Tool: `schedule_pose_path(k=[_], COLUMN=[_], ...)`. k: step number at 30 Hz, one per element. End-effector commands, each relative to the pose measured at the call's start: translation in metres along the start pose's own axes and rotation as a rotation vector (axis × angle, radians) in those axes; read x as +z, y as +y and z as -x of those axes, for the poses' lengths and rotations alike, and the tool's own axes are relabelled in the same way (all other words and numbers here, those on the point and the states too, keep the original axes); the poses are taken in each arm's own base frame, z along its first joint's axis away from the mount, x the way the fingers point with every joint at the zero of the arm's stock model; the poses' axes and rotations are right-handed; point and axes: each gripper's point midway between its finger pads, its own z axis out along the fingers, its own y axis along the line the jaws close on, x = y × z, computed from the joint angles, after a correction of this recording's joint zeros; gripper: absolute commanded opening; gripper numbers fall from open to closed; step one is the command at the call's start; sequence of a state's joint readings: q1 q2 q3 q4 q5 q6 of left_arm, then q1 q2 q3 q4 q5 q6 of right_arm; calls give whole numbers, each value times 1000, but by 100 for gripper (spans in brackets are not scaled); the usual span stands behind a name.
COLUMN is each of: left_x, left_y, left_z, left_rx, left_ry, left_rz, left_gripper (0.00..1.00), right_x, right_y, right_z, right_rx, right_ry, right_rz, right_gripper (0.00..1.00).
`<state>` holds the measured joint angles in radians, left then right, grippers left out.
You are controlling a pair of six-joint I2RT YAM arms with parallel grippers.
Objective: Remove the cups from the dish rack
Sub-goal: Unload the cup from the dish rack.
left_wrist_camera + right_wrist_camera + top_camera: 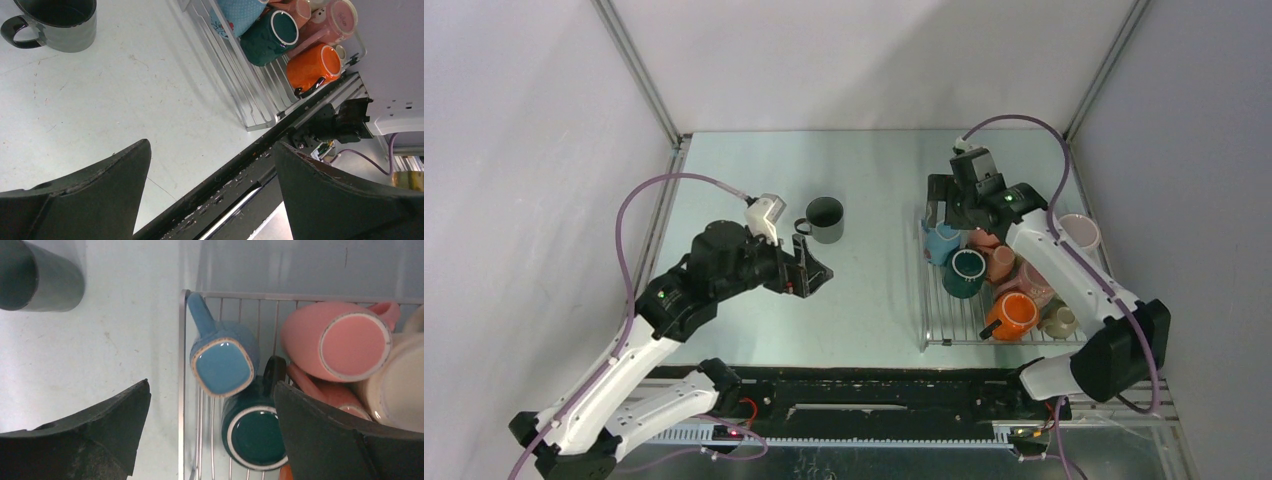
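While the right end effector (941,208), jaws wide and empty, hangs over a blue cup (941,243) in the far-left corner of the crowded dish rack (949,325), the left end effector (809,270), equally wide, hovers near a dark cup (825,220) standing on the surface (874,170).

Setting: robotics lab test cell. Evidence: pale table (864,320), boxed on three sides by plain white panels (864,60). Aluminium posts (639,70) rise at its far corners. Black base rail (874,385) along its near edge carries left arm (674,300) and right arm (1064,270), trailing purple cables (1014,118).
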<state>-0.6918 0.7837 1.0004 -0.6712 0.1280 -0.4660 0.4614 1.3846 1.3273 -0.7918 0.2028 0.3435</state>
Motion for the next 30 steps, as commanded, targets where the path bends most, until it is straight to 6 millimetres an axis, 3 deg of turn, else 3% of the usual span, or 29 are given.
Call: schedule_pose_path(k=[1,11,23,26,30], left_x=[-1,8,17,18,21], left_y=[-6,-5,-3,-3,-3], left_z=[21,19,16,15,14], left_rx=[3,-10,-30,-31,-39], left_ry=[-73,-57,-40,-39,-39], left_rz=[-4,4,8,10,6], left_gripper=[100,100,100,100,100], right_x=[23,66,86,87,81], right_y=[4,0,-3,-4,-2], right_z=[9,-20,-46,-46,-41], right_rx=[-49,-69,-67,-64,-57], right_ry=[-16,83,148,149,127], right_rz=[25,-7,-26,-29,-20], right_gripper=[100,98,85,78,60])
